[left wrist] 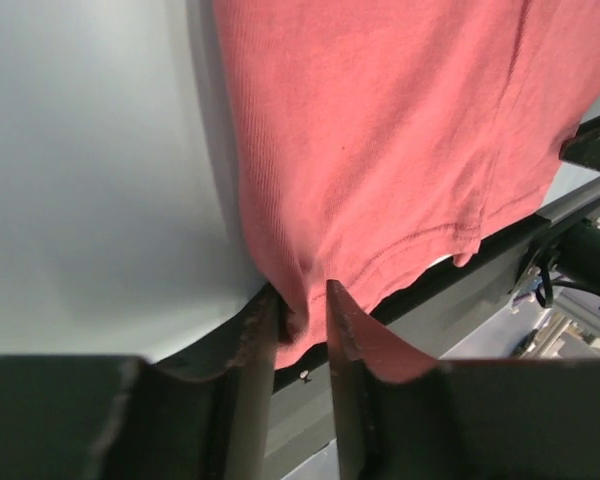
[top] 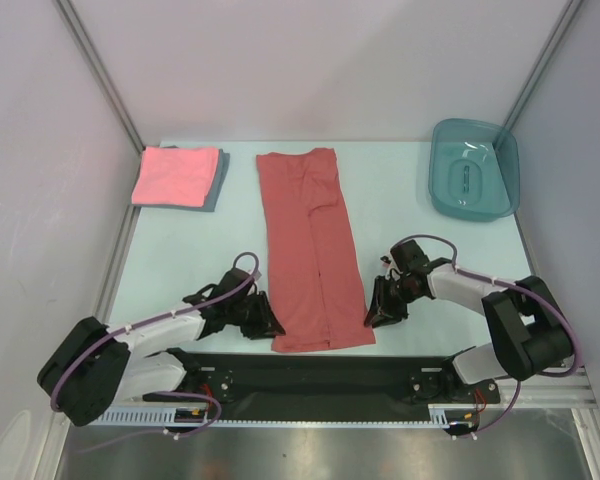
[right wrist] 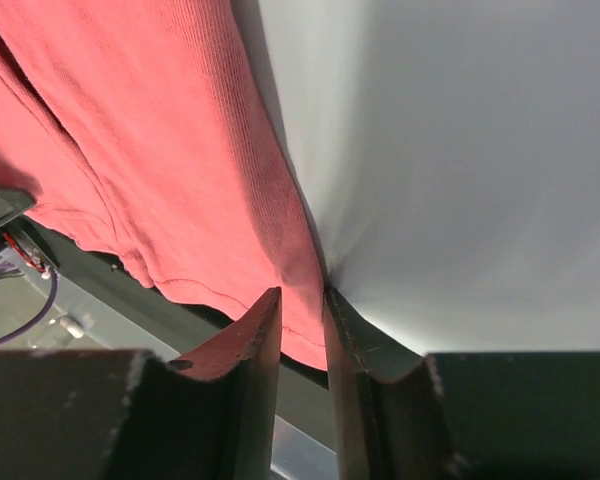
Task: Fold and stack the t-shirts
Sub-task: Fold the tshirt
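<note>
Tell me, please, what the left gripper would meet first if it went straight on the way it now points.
The dull brick-red cotton t-shirt: its near hem sits between the left gripper's fingers, and the rest of it lies flat on the pale table straight ahead.

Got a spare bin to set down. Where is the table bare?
Bare: between the red shirt and the teal tub; also between the pink shirt and the left tool. Crowded: the red hem, flanked by that and the right tool.
</note>
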Motion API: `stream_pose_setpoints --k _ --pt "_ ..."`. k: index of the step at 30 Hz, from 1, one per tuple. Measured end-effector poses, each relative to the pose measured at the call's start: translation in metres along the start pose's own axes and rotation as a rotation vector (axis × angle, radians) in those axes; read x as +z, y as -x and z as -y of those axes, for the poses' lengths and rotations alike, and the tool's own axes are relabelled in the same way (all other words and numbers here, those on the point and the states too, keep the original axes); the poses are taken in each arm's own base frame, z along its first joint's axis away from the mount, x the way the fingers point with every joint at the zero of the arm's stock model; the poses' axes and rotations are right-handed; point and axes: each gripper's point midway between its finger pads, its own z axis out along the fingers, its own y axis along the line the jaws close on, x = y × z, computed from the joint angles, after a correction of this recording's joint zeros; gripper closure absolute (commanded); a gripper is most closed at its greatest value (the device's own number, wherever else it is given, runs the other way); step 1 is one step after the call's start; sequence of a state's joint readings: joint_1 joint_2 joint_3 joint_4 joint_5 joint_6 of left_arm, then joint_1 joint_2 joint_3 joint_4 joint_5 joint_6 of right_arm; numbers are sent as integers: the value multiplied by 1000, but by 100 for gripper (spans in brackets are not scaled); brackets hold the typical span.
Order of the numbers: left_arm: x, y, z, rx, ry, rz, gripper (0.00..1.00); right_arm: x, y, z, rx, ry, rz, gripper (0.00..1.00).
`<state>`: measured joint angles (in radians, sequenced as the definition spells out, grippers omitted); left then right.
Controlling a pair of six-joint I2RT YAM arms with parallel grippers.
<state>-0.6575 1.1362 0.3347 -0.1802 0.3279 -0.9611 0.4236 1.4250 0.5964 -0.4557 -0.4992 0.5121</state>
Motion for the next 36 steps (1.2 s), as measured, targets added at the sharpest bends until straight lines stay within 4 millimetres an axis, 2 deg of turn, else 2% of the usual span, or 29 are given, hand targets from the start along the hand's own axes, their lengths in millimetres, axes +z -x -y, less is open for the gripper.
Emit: stream_pose_setpoints --k 1,2,4,5,7,12,15,20,24,32,36 --pt "1 0 -1 1 2 -2 74 1 0 -1 2 5 -5 76" --pt "2 0 -1 0 2 -4 81 1 0 -1 2 8 -8 87" --pt "3 -1 -3 -1 4 -5 87 4 0 0 -3 9 -10 100" --pt "3 -1 -4 -1 6 -5 94 4 0 0 -1 11 -15 100" --pt "2 -1 -4 0 5 1 100 4 0 0 -4 11 -14 100" --pt "-8 2 -13 15 52 44 100 -5 5 -3 -28 -13 7 100" --pt "-21 11 -9 40 84 85 100 -20 23 -18 -72 -16 47 100" --pt "-47 54 35 125 87 182 100 -48 68 -58 -162 24 161 100" --pt "-56 92 62 159 82 238 100 -57 94 -80 -194 42 194 100" --pt "-57 152 47 120 164 249 100 -47 138 -94 -198 20 170 100" --pt "-51 178 52 135 165 243 100 -42 175 -103 -210 19 189 100"
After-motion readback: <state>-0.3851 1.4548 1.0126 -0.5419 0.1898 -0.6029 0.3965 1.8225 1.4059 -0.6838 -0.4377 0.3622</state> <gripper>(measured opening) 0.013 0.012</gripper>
